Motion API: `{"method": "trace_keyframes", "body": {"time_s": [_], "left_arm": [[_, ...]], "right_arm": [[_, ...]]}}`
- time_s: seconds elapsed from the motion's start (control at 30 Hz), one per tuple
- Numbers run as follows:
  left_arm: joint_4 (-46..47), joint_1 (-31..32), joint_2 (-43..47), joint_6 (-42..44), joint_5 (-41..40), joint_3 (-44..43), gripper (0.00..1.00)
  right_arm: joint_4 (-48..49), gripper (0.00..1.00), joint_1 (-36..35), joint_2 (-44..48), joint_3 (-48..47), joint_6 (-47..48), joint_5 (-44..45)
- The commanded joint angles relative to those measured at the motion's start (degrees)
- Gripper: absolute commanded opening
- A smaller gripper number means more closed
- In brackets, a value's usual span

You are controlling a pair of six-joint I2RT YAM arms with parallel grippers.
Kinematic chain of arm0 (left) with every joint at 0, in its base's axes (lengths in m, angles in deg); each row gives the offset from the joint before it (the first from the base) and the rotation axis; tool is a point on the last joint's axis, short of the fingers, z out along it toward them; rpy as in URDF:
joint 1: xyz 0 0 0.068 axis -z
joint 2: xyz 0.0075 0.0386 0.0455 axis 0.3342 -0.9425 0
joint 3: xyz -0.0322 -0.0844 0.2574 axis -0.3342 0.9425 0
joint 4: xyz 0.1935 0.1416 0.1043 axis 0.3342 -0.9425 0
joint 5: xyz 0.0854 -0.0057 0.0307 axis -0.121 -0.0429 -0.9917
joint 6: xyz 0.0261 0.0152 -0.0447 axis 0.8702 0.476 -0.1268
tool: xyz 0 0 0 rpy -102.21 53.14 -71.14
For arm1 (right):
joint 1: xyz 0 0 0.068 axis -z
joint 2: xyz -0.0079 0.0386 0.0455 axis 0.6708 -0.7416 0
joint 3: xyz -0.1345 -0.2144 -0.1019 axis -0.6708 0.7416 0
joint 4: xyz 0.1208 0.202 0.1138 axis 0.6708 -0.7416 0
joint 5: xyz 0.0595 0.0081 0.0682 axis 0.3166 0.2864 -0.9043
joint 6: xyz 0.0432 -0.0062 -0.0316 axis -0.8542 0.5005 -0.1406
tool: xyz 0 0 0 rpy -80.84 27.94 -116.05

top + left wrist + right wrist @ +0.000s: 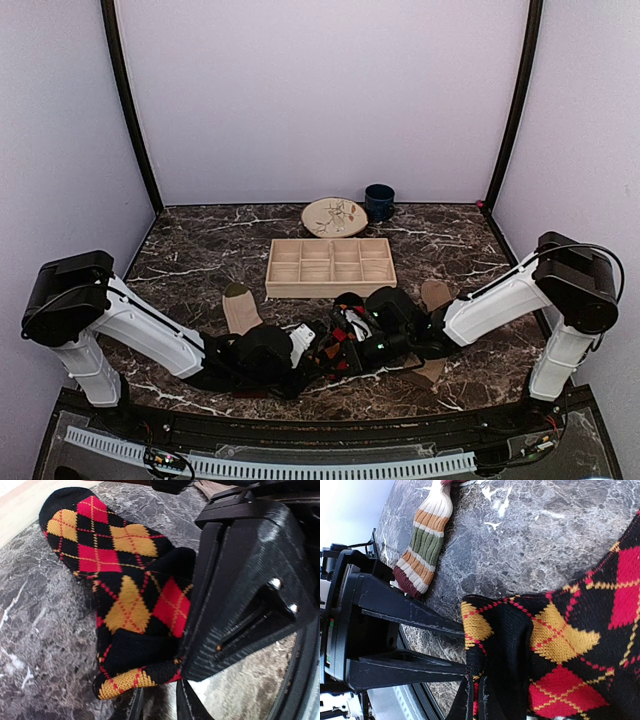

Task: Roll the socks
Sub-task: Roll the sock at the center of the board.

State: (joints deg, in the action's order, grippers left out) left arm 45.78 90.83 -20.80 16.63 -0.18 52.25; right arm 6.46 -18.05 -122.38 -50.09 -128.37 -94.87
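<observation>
Three socks lie on the dark marbled counter (200,250), all toward its near edge. Nearest the middle is the argyle sock (125,590), black with red and orange-yellow diamonds, and both arms bend in low over it from either side. One rounded end of it lies flat on the stone, while the other end is folded over on itself into a thick bunch. The left pincer (466,649) is right by that bunch: its two fingers stand partly apart with the folded edge of the fabric just at their tips. The right pincer (475,700) meets it from the opposite side, its fingers drawn tight together, tips down in the black fabric just beside the left one's; whether any cloth is nipped between them I cannot tell. The striped sock (240,310) lies flat to the left of the argyle one, apart from it, banded in brown, green, cream and maroon. The tan sock (436,295) lies on the right, with the right arm crossing over its middle. Behind the socks sits a wooden tray (331,291) of small compartments, and beyond that, near the back wall, a plate (334,217) with a dark blue mug (379,202) just beside it
</observation>
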Motion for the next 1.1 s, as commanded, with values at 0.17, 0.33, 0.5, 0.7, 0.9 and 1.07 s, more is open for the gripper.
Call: {"method": "trace_keyframes", "body": {"time_s": [0.17,0.33,0.5,0.7,0.9,1.07], "left_arm": [[-13.45,0.32,-1.13,6.62,-15.11,-3.17,0.26],[-12.84,0.3,0.19,6.8,-15.89,-2.74,0.26],[-12.38,0.19,0.16,6.84,-17.5,-2.73,0.28],[-10.86,-0.82,-0.13,7.12,-16.83,-2.72,0.31],[-10.93,-1.65,-1.59,8.36,-15.21,-4.77,0.31],[-11.09,-2.11,-2.55,9.05,-14.29,-6.19,0.31]], "right_arm": [[3.2,0.01,0.64,-0.43,1.77,-1.24,-0.89],[3.6,0.01,0.77,0.07,2.42,-1.52,-0.75],[4.83,0.01,0.77,0.57,3.13,-2.17,-1.16],[5.09,0.01,0.77,0.67,3.5,-2.73,-1.56],[5.07,0.02,0.77,0.63,3.33,-2.9,-1.65],[4.96,0.02,1.01,0.19,3.18,-2.85,-1.7]]}}
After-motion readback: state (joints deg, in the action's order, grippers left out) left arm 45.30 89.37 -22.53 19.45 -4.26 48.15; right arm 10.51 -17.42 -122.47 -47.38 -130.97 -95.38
